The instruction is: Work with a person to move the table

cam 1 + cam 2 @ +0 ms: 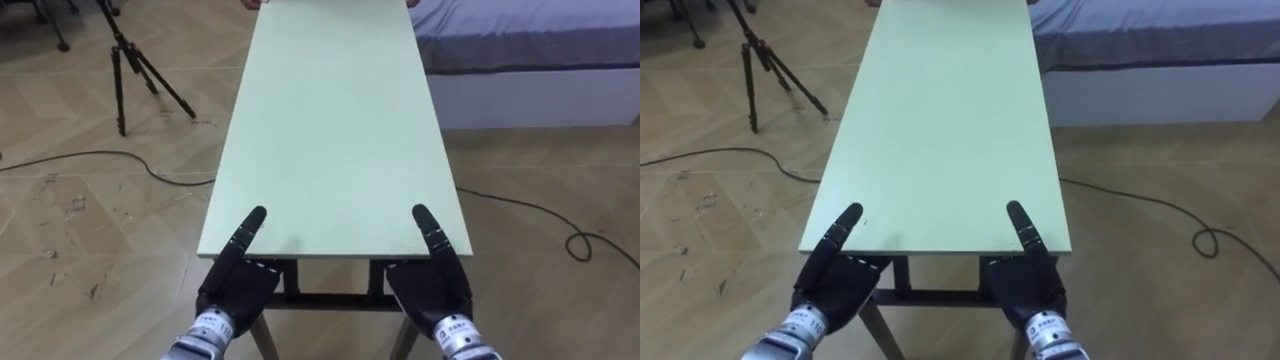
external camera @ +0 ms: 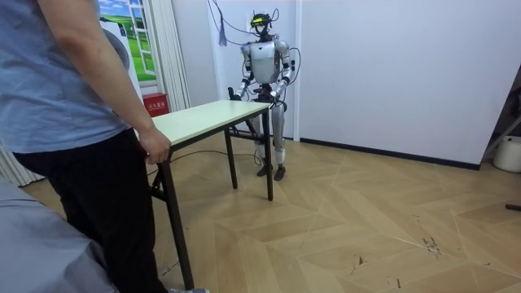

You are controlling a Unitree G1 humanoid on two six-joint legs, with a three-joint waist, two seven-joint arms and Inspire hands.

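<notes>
A long pale green table [image 1: 330,120] with dark folding legs stretches away from me. My left hand [image 1: 235,285] and right hand [image 1: 430,285] hold its near short edge, one at each corner. Each thumb lies flat on the top and the fingers reach underneath, hidden by the tabletop. In the room view I stand upright at one end of the table [image 2: 203,114]. A person [image 2: 65,122] stands at the other end with a hand [image 2: 155,146] gripping that edge. All the table legs appear to rest on the floor.
A black tripod [image 1: 135,65] stands on the wooden floor to the table's left, with a dark cable [image 1: 100,160] trailing near it. A bed [image 1: 530,50] lies close along the far right, and another cable [image 1: 575,240] curls on the floor there. A white wall is behind me.
</notes>
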